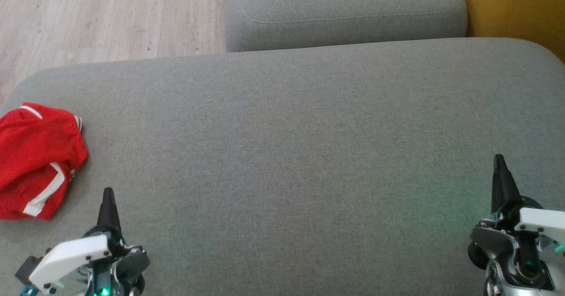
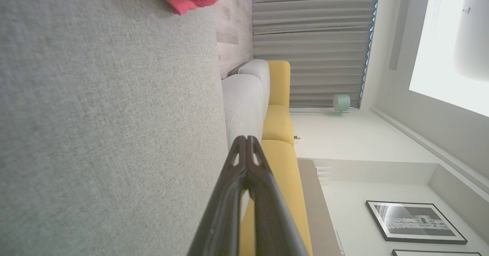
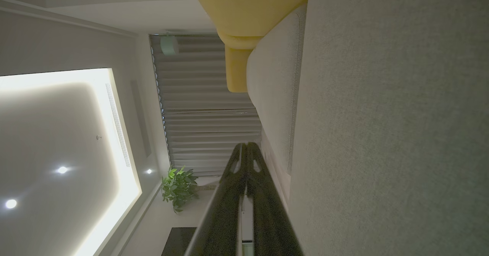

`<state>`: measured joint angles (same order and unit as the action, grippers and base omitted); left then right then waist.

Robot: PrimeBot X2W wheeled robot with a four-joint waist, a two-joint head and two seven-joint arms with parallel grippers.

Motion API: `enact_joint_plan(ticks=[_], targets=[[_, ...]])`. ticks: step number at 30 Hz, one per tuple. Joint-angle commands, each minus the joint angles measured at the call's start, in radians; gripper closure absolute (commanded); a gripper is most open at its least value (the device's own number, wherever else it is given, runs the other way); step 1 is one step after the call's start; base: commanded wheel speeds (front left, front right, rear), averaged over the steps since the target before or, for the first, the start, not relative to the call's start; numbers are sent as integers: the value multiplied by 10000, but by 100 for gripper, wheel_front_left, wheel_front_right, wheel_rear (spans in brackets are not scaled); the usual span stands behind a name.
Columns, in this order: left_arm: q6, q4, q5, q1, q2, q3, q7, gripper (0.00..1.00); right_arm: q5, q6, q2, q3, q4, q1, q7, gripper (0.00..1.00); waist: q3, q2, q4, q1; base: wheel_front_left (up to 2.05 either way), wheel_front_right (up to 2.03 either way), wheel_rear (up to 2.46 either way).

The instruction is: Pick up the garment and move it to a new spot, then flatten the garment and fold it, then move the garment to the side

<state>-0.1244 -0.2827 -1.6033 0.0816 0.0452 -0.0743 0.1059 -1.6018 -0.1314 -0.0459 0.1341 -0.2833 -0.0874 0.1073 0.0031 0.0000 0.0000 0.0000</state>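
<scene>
The red garment point(image 1: 37, 159) lies bunched at the left edge of the grey cushion point(image 1: 291, 154), so pick-up seems still ahead; the nearby left gripper point(image 1: 107, 195), jaws pressed together and empty like the right gripper point(image 1: 499, 160), must open and reach across.

My head camera looks steeply down on the cushion point(image 1: 282, 154). Both wrist cameras skim it sideways, close, facing the sofa point(image 2: 280, 122); left shares the garment point(image 1: 37, 159).
</scene>
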Motion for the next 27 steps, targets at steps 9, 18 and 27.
enact_joint_plan(ticks=[9,18,27], targets=[[-63,376,-54,264,51,-393,72,100,-70,7,-43,-205,385,-205,58,100,0,0,0,0,0,0,0],[-63,377,-54,264,51,-393,72,100,-70,7,-43,-205,386,-205,58,100,0,0,0,0,0,0,0],[-63,377,-55,264,51,-393,71,100,-70,7,-43,-205,386,-205,58,100,0,0,0,0,0,0,0]])
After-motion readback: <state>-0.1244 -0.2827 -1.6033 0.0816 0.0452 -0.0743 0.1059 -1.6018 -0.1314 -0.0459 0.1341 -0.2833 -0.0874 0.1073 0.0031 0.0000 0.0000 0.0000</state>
